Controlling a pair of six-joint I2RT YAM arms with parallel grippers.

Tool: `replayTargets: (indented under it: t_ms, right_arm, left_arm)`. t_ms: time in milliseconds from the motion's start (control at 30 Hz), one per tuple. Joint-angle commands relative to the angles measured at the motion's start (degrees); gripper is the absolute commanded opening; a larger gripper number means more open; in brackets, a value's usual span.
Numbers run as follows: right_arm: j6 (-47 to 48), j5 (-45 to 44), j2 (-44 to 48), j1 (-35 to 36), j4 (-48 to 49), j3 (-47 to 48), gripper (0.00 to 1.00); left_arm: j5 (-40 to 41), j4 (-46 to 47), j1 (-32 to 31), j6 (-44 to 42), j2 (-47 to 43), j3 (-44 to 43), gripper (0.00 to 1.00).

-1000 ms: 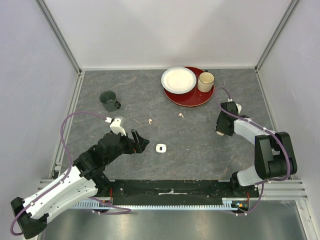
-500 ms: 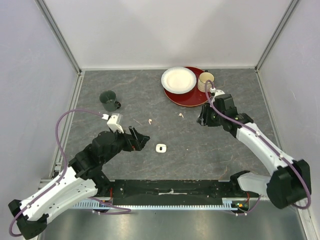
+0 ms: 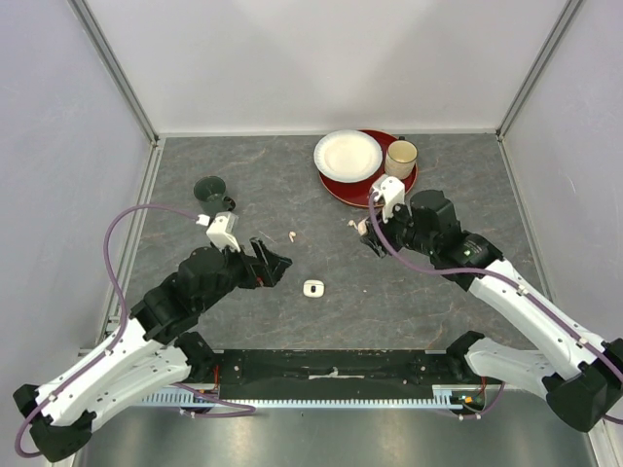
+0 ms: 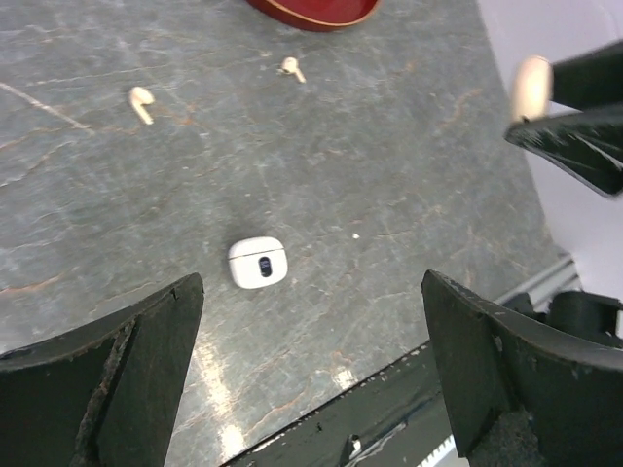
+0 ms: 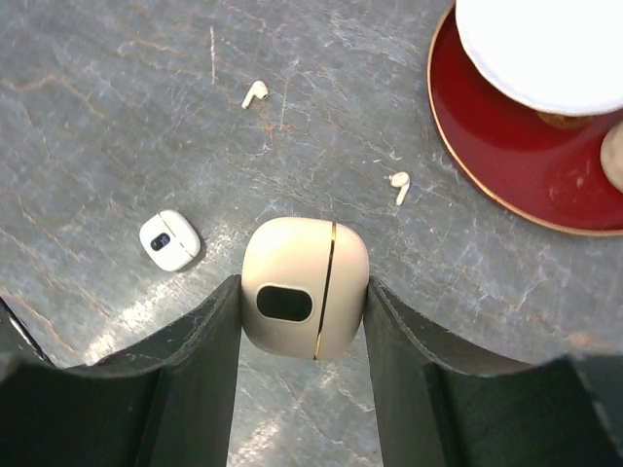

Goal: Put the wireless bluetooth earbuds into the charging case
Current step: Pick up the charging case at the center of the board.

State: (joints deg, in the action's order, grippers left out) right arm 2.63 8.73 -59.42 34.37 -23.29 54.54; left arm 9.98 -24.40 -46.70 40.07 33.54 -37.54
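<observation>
Two tiny white plastic earbuds lie loose on the grey marbled bench: the first earbud (image 3: 352, 224) (image 5: 399, 181) (image 4: 289, 67) sits just below the rim of the round red plate (image 3: 343, 190) (image 5: 506, 165), near it but apart. The second earbud (image 3: 292, 235) (image 5: 255, 92) (image 4: 142, 100) lies further left, with bare bench all round it.

The cream charging case (image 5: 304, 302), a rounded plastic shell with a thin gold seam and a dark oval on its face, is clamped between the right tool (image 5: 304, 292) (image 3: 371, 233), whose fingers press on both its sides. It hangs over the bench near the first earbud. Any print on it is too small to read.

A small white square case (image 3: 312, 288) (image 4: 258, 263) (image 5: 169, 240) with a dark oval mark rests lower centre, well apart from both earbuds.

The left tool (image 3: 275, 265) (image 4: 311, 284) is spread wide and grips nothing, poised left of the white case.

A white plate (image 3: 348, 155) and a beige mug (image 3: 400, 156) stand on the red plate at the upper centre; a dark green mug (image 3: 211, 192) stands at the upper left. Pale walls close the bench (image 3: 389, 302) on three sides.
</observation>
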Motion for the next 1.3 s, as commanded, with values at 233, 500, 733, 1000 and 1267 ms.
replayTargets:
  t_ms: [233, 500, 733, 1000, 1267]
  right_arm:
    - [33.74, 10.33, 6.86, 5.27, 0.61, -0.66, 0.0]
    - [39.64, 17.89, 7.04, 6.15, -1.41, -1.02, 0.0]
    - [40.96, 23.87, 6.33, 7.72, -2.11, -0.4, 0.0]
    - [39.91, 21.33, 7.39, 11.15, -1.76, -1.19, 0.0]
    - [38.15, 17.02, 7.21, 13.7, 1.05, -2.6, 0.0]
  left_arm:
    - [-2.04, -3.92, 0.03, -1.83, 6.54, -8.17, 0.99]
    - [-12.41, 15.15, -0.06, -5.27, 0.65, -2.11, 0.98]
    - [-25.08, 19.92, -0.06, -8.26, 10.75, -4.55, 0.98]
    - [-27.55, 26.86, -0.15, -3.96, 18.75, -6.41, 0.96]
    - [-30.02, 31.43, -1.11, -0.09, 22.53, -6.93, 0.93]
